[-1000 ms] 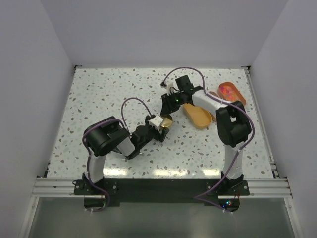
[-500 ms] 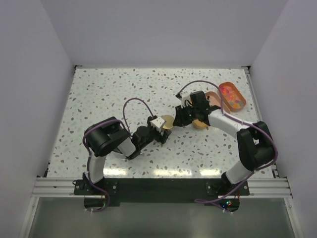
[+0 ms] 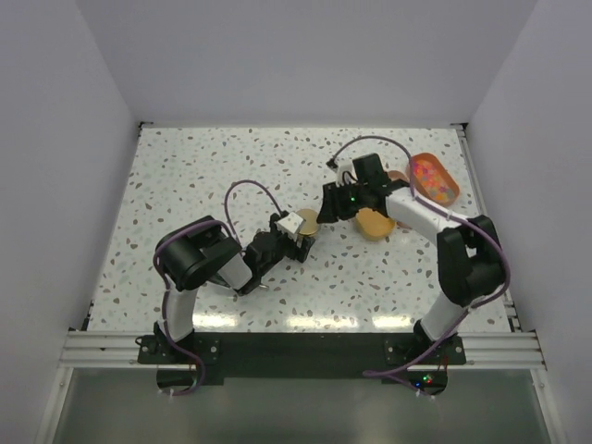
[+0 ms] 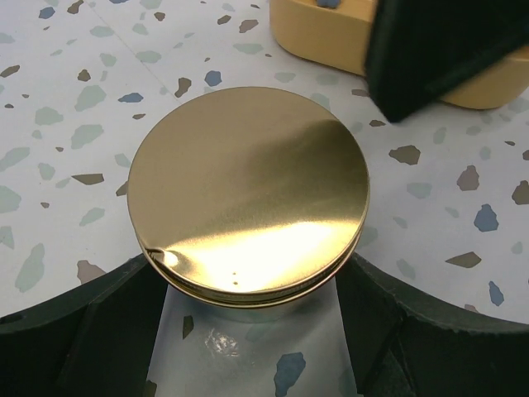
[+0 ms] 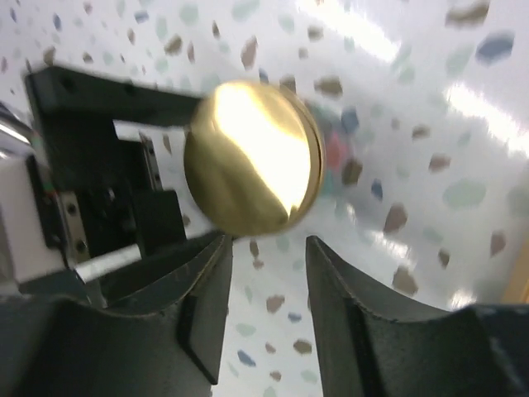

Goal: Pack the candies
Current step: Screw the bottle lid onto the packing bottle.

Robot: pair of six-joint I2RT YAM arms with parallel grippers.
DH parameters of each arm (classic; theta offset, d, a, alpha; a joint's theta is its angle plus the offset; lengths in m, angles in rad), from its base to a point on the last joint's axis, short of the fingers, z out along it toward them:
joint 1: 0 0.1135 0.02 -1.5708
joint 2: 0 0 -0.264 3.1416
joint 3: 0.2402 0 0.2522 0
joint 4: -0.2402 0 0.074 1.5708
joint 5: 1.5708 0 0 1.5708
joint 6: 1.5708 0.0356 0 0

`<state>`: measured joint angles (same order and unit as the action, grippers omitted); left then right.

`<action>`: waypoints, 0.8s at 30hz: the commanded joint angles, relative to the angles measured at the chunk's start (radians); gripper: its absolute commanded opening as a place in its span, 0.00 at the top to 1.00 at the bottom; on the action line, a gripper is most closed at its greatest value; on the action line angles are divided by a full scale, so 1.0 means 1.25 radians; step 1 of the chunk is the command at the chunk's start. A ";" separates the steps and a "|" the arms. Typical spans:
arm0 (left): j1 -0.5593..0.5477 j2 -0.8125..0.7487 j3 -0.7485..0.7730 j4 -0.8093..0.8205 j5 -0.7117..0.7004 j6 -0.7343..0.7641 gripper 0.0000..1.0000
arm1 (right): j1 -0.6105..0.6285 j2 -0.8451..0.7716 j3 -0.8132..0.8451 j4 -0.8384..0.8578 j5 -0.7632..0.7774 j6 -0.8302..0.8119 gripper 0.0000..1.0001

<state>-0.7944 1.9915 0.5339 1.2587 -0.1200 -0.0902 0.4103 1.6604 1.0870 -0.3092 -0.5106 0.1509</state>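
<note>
A clear glass jar with a gold lid stands mid-table. My left gripper is shut on the jar's body; in the left wrist view the lid fills the frame, with my gripper around the glass below it. My right gripper is open and empty, hovering just right of and behind the jar. In the right wrist view its jaws stand apart below the lid. The candies lie in an orange dish at the far right.
A tan-yellow oval dish lies right of the jar, under the right arm; its side shows in the left wrist view. White walls bound the speckled table on three sides.
The right arm moved its gripper a little to the right and lifted it slightly. The left gripper and jar stayed nearly in place.
</note>
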 commanded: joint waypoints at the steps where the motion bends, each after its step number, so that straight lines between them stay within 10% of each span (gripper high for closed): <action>1: 0.000 0.003 0.020 0.045 -0.007 -0.004 0.37 | 0.003 0.074 0.143 -0.008 -0.071 -0.063 0.53; 14: 0.002 0.008 0.025 0.036 -0.013 -0.006 0.37 | 0.029 0.279 0.324 -0.062 -0.138 -0.143 0.59; 24: 0.006 0.011 0.036 0.014 -0.051 -0.022 0.39 | 0.034 0.094 0.028 0.031 -0.080 -0.052 0.77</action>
<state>-0.8078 1.9968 0.5461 1.2560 -0.0963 -0.0940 0.4297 1.8587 1.2499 -0.2100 -0.5934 0.0158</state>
